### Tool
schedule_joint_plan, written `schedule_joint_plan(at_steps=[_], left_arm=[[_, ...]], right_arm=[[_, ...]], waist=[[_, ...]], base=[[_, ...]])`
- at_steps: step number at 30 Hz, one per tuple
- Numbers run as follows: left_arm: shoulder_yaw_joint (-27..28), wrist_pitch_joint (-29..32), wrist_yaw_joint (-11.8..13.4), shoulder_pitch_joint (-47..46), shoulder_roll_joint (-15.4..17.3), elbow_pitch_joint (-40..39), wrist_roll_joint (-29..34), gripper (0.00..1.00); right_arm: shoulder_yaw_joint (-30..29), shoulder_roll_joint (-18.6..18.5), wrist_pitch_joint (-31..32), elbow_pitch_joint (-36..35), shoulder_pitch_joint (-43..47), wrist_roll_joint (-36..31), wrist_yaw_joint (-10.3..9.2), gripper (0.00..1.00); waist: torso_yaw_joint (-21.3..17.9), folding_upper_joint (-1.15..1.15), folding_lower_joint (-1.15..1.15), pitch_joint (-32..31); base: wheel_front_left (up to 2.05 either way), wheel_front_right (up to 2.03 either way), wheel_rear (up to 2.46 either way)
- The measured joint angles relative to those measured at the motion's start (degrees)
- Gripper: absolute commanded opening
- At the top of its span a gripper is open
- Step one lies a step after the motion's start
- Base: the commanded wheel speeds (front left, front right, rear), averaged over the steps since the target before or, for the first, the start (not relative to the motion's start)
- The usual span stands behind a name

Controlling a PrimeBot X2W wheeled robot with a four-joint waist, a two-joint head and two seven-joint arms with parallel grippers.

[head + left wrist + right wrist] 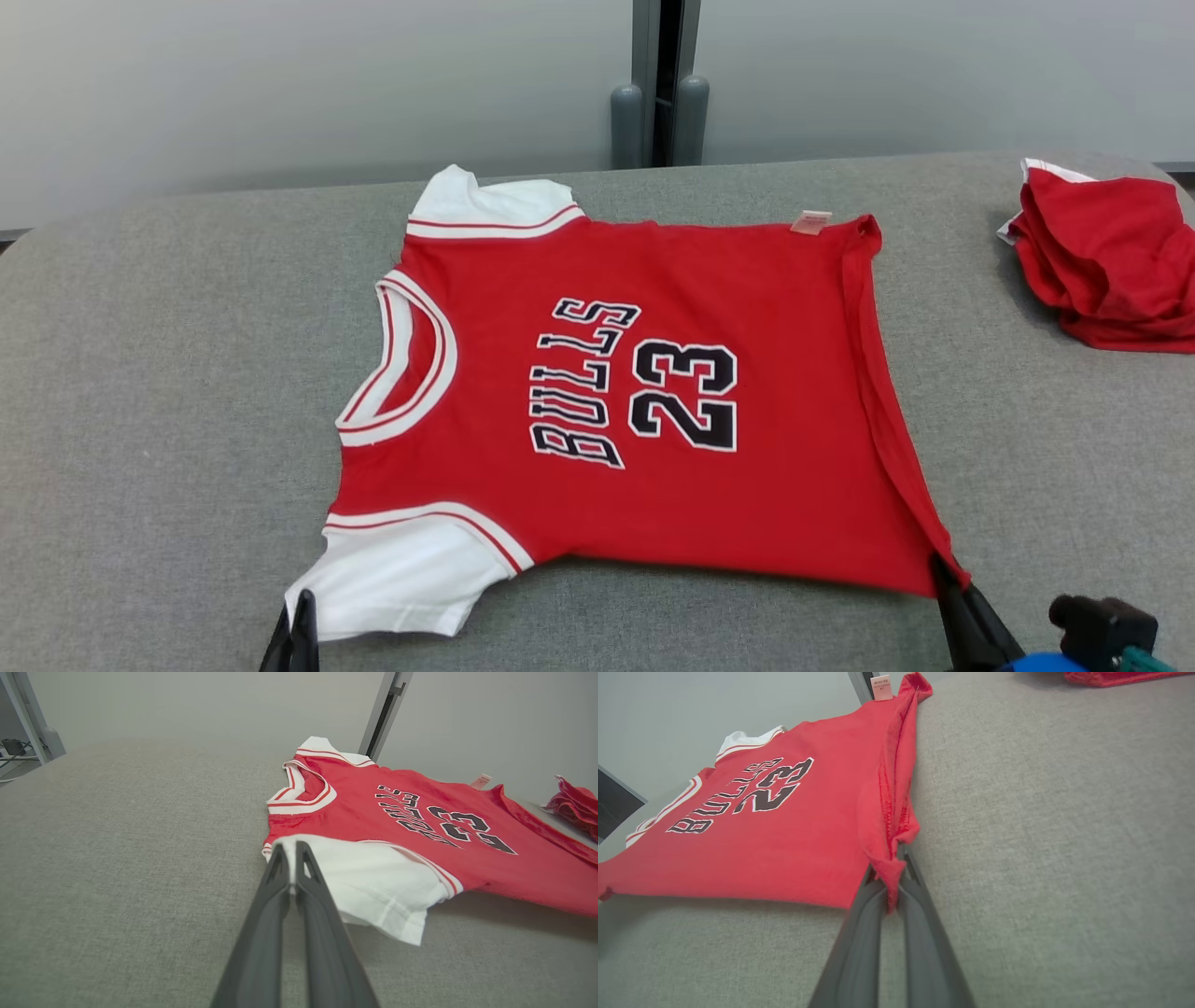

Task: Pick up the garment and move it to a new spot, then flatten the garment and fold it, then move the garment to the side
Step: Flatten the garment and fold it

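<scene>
— Jaws on the left arm: how do they stand?
— Closed. Both dark fingers are together, nipping the outer edge of the near white sleeve of the Bulls jersey.
— And the right jaws?
— Closed too. Their fingers pinch the near hem corner, where the red cloth bunches into a small fold between the tips.
— Where does the jersey lie?
— Face up in the middle of the grey fabric-covered counter, spread sideways. The collar points toward the robot's left and the hem toward its right. "BULLS" and "23" run across the chest. The near edge, between the two grips, stands slightly off the counter and casts a shadow.
— Anything else on it?
— A small pale label sticks out at the far hem corner. The far white sleeve lies near the counter's back edge.
— What is around?
— A second red garment with white trim sits crumpled in a heap at the counter's far right, well apart from the jersey. Behind the counter are a pale wall and a grey upright post. The left wrist view shows cables beyond the counter's far corner.
— Anything in the way?
— The heap is the nearest thing on the hem side, and it touches no part of the jersey.
</scene>
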Motion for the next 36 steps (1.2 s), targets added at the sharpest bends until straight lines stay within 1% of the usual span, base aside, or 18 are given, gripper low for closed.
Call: schedule_joint_plan(at_steps=[6,12,17,24,28,36], left_arm=[[-1.2,1.31,0.43,3.37,0.2,-1.83,0.01,0.0],[-2.02,1.64,-0.2,2.03,0.82,-2.6,0.24,0.0],[-3.04,1.99,-1.63,-2.06,1.87,-1.8,1.44,0.0],[-3.3,2.4,-3.27,-8.61,4.1,0.42,2.61,0.0],[-3.52,2.74,-4.66,-12.97,5.25,2.93,3.18,0.0],[-4.77,2.43,-7.16,-23.01,5.92,10.21,4.35,0.0]], right_arm=[[-2.37,1.72,3.69,-5.15,7.01,-0.77,0.0,0.0],[-3.75,2.81,5.73,-7.82,8.07,-1.68,0.0,0.0],[-4.53,3.43,6.49,-8.59,7.94,-1.93,0.0,0.0],[-3.71,3.63,7.24,-9.17,5.77,-1.94,-0.01,0.0],[-3.11,3.43,7.64,-9.11,3.14,-1.4,-0.01,0.0],[-2.97,2.69,9.06,-8.26,-1.68,0.51,-0.01,0.0]], waist=[[0.48,0.0,0.0,-1.4],[0.24,0.0,0.01,-1.57],[0.12,0.0,0.01,-1.4],[-1.06,0.0,0.02,0.16],[-1.67,0.0,0.02,1.85],[-2.23,0.0,0.02,5.15]], base=[[0.0,0.0,0.0],[0.0,0.0,0.0],[0.0,0.0,0.0],[0.0,0.0,0.0],[0.0,0.0,0.0],[0.0,0.0,0.0]])
